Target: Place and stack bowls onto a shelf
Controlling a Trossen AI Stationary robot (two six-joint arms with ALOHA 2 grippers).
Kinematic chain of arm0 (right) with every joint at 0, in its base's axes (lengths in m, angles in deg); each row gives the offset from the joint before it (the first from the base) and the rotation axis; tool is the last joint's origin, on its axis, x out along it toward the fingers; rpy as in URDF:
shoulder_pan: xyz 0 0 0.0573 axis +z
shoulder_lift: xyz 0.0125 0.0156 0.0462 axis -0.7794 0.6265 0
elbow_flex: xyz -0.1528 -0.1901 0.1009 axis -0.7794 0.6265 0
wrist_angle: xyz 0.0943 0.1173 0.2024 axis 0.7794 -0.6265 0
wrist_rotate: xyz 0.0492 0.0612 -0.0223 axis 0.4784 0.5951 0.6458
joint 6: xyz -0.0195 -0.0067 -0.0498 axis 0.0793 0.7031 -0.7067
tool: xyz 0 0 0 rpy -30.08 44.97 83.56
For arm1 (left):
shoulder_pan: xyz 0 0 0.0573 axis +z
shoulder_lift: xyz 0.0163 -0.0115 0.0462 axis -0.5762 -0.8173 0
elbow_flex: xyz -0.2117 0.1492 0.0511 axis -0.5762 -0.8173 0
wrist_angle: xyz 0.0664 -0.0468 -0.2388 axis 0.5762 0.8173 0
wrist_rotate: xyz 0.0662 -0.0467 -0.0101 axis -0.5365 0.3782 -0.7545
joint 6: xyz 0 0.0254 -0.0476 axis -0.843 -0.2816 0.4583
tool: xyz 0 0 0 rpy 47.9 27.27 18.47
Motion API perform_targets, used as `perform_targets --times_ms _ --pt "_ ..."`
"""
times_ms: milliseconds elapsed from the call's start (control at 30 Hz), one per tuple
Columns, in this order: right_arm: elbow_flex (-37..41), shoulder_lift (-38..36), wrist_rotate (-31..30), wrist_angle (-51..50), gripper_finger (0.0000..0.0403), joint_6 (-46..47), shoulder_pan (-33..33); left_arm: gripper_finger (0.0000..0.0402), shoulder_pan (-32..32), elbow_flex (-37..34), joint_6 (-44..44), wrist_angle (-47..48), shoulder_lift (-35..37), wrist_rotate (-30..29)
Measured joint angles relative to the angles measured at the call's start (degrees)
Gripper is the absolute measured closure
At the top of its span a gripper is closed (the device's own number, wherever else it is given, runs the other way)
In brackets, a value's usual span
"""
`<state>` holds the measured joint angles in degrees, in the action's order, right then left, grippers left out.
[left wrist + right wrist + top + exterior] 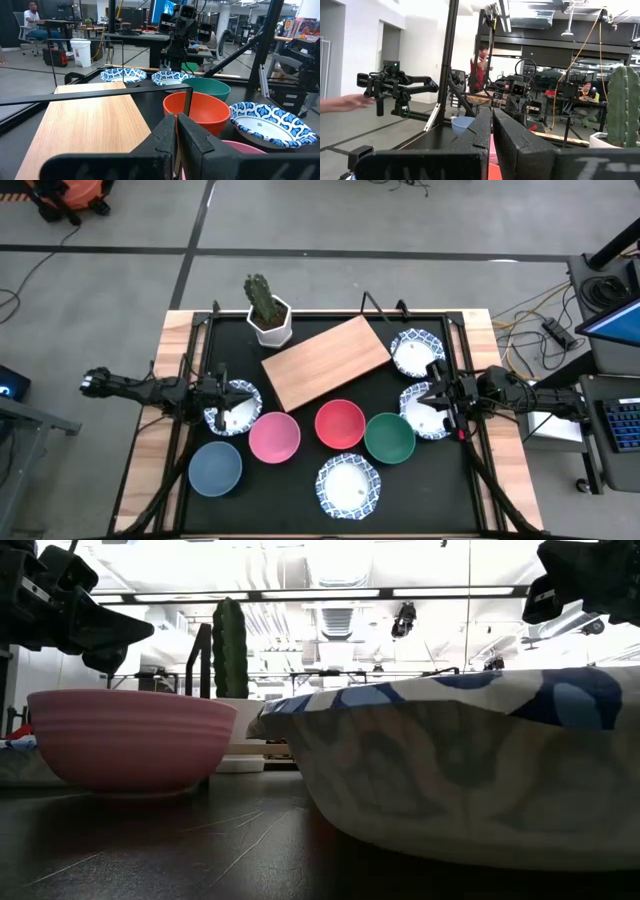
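While both arms hang over the outer edges of the table, I have nothing in hand: the left gripper sits above the patterned bowl at the left edge, and its fingers are pressed nearly together with nothing between them. The right gripper hovers over another patterned bowl on the far side, also closed down to a slit and empty.

The shelf lies bare at an angle in the middle, beside the cactus pot, so I judge no stacking has begun. The pink bowl, red bowl, green bowl and blue bowl wait in front of it, within either arm's reach. I would open up before going down for a rim.
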<state>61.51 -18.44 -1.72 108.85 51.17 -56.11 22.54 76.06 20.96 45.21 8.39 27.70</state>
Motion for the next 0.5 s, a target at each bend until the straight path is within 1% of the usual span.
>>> perform_targets --times_ms 67,100,167,267,333,400,500 --pt "0.0 0.0 0.0 0.0 0.0394 0.5 0.0 0.0402 0.0 0.0 0.0 0.0 0.0 0.0" --pt "0.0 0.0 0.1 0.0 0.0394 3.1 0.0 0.0402 0.0 0.0 0.0 0.0 0.0 0.0" --pt "0.0 0.0 0.3 0.0 0.0394 12.5 0.0 0.0402 0.0 0.0 0.0 0.0 0.0 0.0" --pt "0.0 0.7 -5.7 4.3 0.0394 17.4 0.0 0.0402 0.0 0.0 1.1 -0.8 0.0 0.0" --pt "0.0 1.7 -6.2 5.9 0.0394 20.4 0.3 0.0402 0.0 -0.1 5.5 -4.8 -0.1 0.0" --pt "0.0 2.8 -5.5 7.9 0.0394 22.3 1.1 0.0402 0.0 -0.1 7.5 -10.9 0.0 -0.5" --pt "0.0 5.5 -5.6 13.4 0.0394 23.0 3.5 0.0402 0.0 -0.1 9.2 -20.0 -0.1 -0.5"
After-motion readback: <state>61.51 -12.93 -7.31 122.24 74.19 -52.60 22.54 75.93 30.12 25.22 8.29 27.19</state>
